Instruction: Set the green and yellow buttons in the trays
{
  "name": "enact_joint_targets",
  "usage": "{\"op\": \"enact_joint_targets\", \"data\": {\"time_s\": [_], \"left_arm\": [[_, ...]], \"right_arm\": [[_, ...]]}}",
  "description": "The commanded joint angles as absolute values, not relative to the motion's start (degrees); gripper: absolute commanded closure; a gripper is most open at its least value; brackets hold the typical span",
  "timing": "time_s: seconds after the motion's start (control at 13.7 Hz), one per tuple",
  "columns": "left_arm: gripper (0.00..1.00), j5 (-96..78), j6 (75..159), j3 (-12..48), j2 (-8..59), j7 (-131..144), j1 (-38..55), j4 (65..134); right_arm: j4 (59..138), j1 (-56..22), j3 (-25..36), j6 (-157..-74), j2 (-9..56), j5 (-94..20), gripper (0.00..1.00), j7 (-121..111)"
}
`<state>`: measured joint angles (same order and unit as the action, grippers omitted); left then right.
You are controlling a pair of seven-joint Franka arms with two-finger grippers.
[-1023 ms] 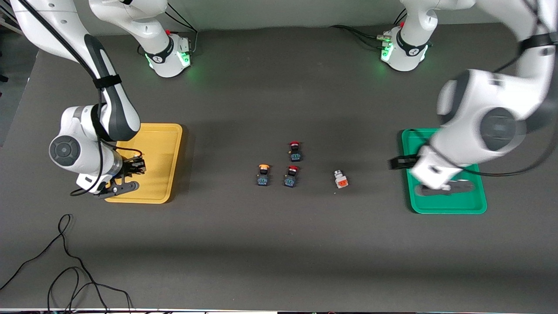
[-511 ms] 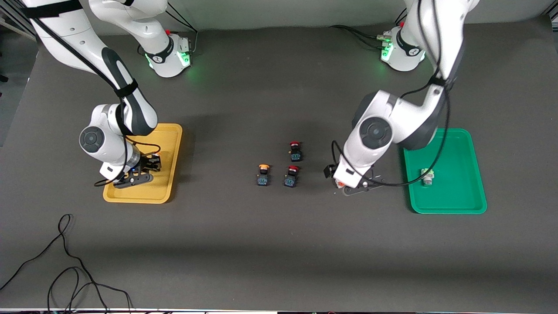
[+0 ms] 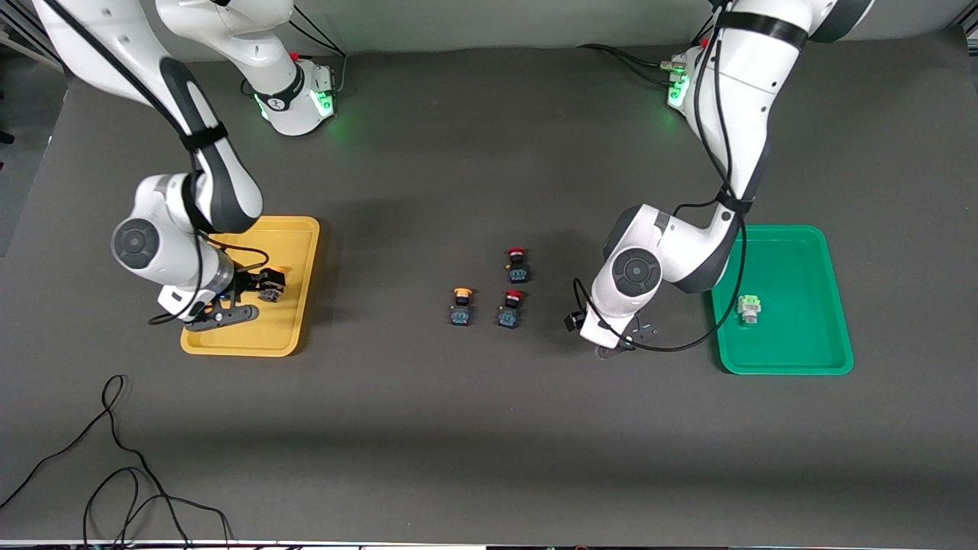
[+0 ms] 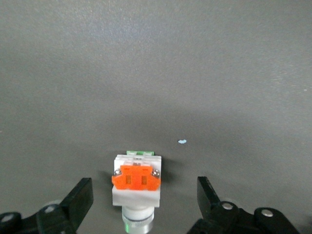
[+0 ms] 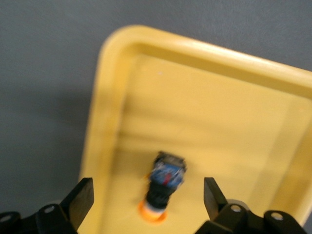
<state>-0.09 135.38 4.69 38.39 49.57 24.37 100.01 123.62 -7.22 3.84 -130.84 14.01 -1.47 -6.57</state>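
Left arm moved a lot, right arm shifted slightly; right gripper (image 3: 263, 294) released yellow button (image 5: 163, 183).

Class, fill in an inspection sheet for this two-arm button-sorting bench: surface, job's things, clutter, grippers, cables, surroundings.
Surface: dark grey table, matte.
Job's things: yellow tray at the right arm's end holds a yellow-capped button; green tray at the left arm's end holds a white button with green face; another yellow-capped button stands mid-table, outside any tray; a white button with orange block lies on the table.
Clutter: two red-capped buttons mid-table.
Grippers: left gripper open, straddling the white button with orange block; right gripper open over the yellow tray.
Cables: black cable looped near the front camera's edge.
Surroundings: floor past the table's left edge, pale wall behind.
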Motion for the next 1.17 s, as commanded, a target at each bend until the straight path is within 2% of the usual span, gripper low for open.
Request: {"op": "enact_joint_targets", "data": {"time_s": [0.0,0.15,0.22,0.37,0.73,0.95,1.1], "left_arm": [[0.4,0.97,135.53,3.96,38.41,51.59,25.4,99.76],[0.68,1.05,135.44,3.87,38.5,51.59,25.31,99.76],[0.78,0.97,135.09,3.87,38.24,51.5,25.23,99.58],[0.82,2.36,133.6,3.43,36.58,50.98,25.05,99.4],[0.9,-0.33,114.12,3.6,20.77,36.25,19.44,99.32],[0.9,-2.37,104.79,3.52,15.66,21.67,11.89,100.1],[0.9,-2.29,103.36,3.43,12.85,12.0,5.22,103.08]], "right_arm": [[115.43,-7.73,-1.47,-121.93,13.18,-2.99,0.0,4.79],[110.24,-7.82,-6.04,-120.94,14.32,-6.84,0.0,12.97],[108.21,-7.91,-8.24,-120.85,15.11,-7.29,0.0,16.75],[104.26,-10.09,-10.89,-120.94,18.35,-6.69,0.0,25.27],[90.99,-16.95,-13.54,-121.02,30.73,-0.45,0.0,41.29],[87.19,-19.33,-13.54,-121.72,37.77,3.76,0.0,44.81],[85.52,-21.09,-13.54,-123.74,41.55,6.14,0.0,48.06]]}}
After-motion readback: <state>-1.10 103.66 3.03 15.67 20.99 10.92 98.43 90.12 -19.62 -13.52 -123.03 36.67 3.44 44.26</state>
